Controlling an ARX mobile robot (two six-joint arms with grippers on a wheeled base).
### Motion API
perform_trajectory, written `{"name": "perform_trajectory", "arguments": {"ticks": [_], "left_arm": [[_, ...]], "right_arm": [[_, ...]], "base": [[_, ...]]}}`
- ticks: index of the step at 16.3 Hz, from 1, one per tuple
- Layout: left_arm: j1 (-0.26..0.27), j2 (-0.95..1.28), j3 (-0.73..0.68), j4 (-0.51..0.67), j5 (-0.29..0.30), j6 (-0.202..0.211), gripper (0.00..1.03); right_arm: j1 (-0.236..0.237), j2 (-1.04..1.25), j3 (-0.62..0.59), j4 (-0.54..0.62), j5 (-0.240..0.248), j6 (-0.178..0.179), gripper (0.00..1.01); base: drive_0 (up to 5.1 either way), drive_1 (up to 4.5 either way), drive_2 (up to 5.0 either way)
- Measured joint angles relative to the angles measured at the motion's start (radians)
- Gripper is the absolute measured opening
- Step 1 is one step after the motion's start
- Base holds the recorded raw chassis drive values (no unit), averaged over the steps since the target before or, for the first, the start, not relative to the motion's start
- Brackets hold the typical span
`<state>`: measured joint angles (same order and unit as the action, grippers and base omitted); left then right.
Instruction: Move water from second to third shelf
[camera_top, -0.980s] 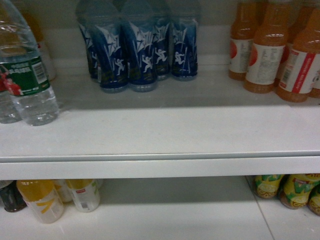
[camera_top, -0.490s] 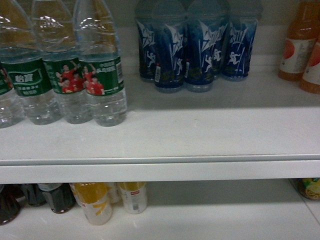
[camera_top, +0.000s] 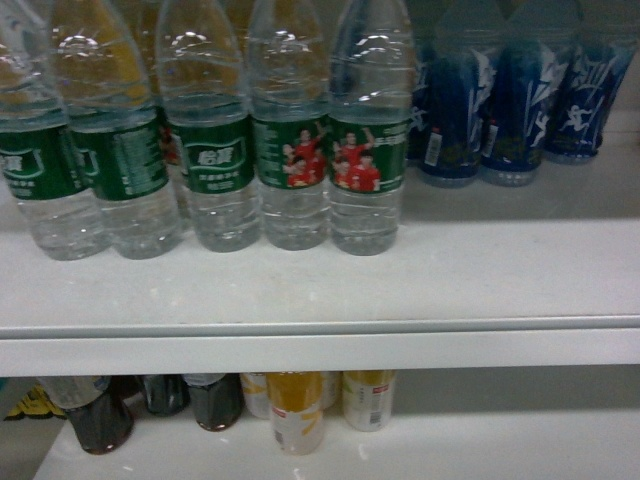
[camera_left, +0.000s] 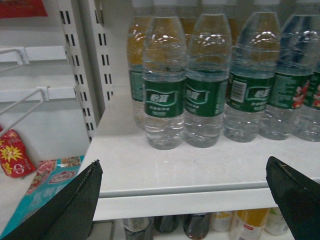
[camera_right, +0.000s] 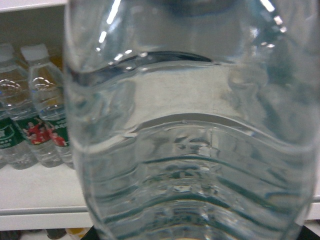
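- Right wrist view almost wholly filled by a clear ribbed water bottle (camera_right: 192, 130), pressed close to the lens, top and base cut off; label not visible there.
- Right gripper itself hidden behind that bottle; state of its jaws impossible to tell, grip on the bottle unconfirmed.
- Left gripper (camera_left: 182, 200) seen as two dark fingers (camera_left: 75, 205) at the near corners of the left wrist view, spread wide, nothing between them, short of the shelf edge (camera_left: 200, 197).
- Neither gripper visible in the head view.
- Row of green-labelled water bottles (camera_top: 290, 140) upright on the shelf (camera_top: 480, 280), caps cut off at the top, leftmost one cropped.
- Blue-labelled bottles (camera_top: 510, 100) far right on the same shelf, partly cut off.
- Bare shelf surface near and right of the water row, up to the front lip.
- Lower shelf partly hidden: dark bottles (camera_top: 100, 420) and yellow bottles (camera_top: 295, 410), lower parts only.
- Left wrist view alone shows the slotted upright (camera_left: 82, 65) left of the shelf and red packets (camera_left: 15, 152) beyond it.
- Right wrist view alone shows white caps on the water row at its far left.
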<state>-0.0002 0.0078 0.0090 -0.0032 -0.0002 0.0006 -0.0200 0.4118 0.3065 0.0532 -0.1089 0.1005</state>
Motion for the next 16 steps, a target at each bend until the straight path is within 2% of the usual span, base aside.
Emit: {"name": "perform_trajectory", "arguments": {"ticks": [13,16], "left_arm": [[0.0,0.0,0.0,0.0,0.0,0.0,0.98],[0.0,0.0,0.0,0.0,-0.007,0.0,0.98]], "right_arm": [[0.0,-0.001,0.0,0.0,0.0,0.0,0.41],[0.005,0.002,0.0,0.005,-0.023,0.0,0.41]], "base": [[-5.0,2.5,2.5],[0.0,0.0,0.0]]}}
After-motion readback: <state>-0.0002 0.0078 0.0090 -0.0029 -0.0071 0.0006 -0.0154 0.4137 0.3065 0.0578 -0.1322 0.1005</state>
